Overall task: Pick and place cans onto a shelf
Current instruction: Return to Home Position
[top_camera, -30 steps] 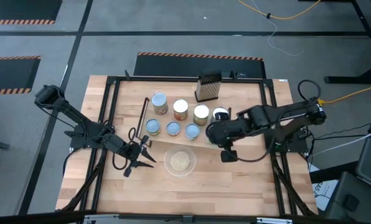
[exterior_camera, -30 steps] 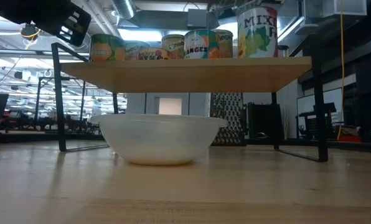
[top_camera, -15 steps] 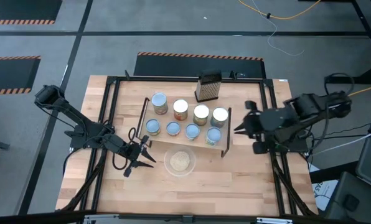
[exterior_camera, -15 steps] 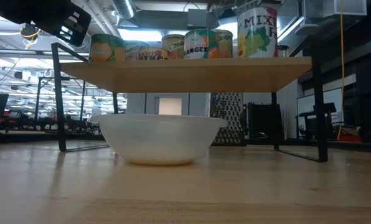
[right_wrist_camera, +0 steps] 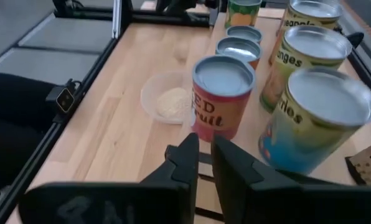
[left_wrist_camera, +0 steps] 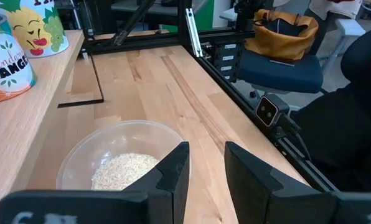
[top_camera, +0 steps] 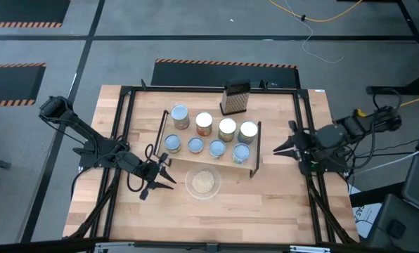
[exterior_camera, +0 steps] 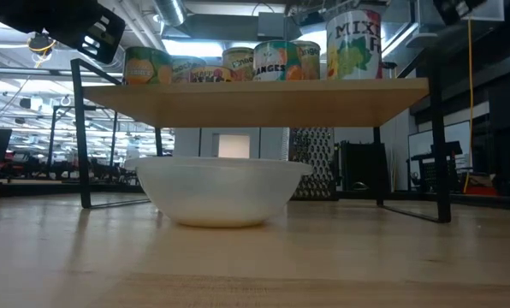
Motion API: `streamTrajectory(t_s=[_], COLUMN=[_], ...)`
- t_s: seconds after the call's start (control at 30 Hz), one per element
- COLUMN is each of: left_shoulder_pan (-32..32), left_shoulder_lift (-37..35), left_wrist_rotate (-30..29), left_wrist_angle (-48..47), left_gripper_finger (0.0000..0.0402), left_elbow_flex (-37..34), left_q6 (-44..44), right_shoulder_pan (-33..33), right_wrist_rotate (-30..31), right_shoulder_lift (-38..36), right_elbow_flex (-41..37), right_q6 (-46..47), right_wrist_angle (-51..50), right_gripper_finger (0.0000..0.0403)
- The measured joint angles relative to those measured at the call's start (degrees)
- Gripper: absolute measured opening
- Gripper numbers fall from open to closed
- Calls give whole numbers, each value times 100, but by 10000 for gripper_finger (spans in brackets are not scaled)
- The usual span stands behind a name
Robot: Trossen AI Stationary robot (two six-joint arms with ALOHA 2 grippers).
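Observation:
Eight cans point(top_camera: 216, 148) stand upright in two rows on the light-wood shelf point(top_camera: 256, 164) in the middle of the table; the low view shows their labels above the shelf board point(exterior_camera: 255, 101). My right gripper point(top_camera: 280, 145) hovers off the shelf's right end, near the table's right rail, pointing at the cans point(right_wrist_camera: 223, 96). Its fingers point(right_wrist_camera: 187, 157) stand a narrow gap apart, with nothing between them. My left gripper point(top_camera: 169, 176) waits open near the shelf's front left, pointing across a bowl of grain point(left_wrist_camera: 120, 165).
A clear bowl of beige grain point(top_camera: 203, 182) sits on the table just in front of the shelf. A dark box grater point(top_camera: 235, 98) stands behind the shelf at the table's far edge. Black rails point(top_camera: 309, 183) run along the table's sides.
My right gripper has drawn back from over the shelf's right end toward the table's right edge, uncovering the two cans there. It has tipped from steeply downward to a shallower slant. The cans, the shelf and my left arm have stayed where they were.

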Motion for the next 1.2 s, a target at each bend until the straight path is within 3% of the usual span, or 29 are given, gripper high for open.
streamTrajectory(t_s=[0.47, 1.2], left_shoulder_pan=[0, 0], left_shoulder_lift=[0, 0], left_wrist_rotate=[0, 0], left_wrist_angle=[0, 0], left_gripper_finger=[94, 94], left_elbow_flex=[0, 0], left_q6=[0, 0], right_shoulder_pan=[-1, -3], right_wrist_rotate=[3, 5], right_shoulder_lift=[-2198, -3752], right_elbow_flex=[-1956, -2898], right_q6=[-130, -815], right_wrist_angle=[1248, 1922], right_gripper_finger=[48, 48])
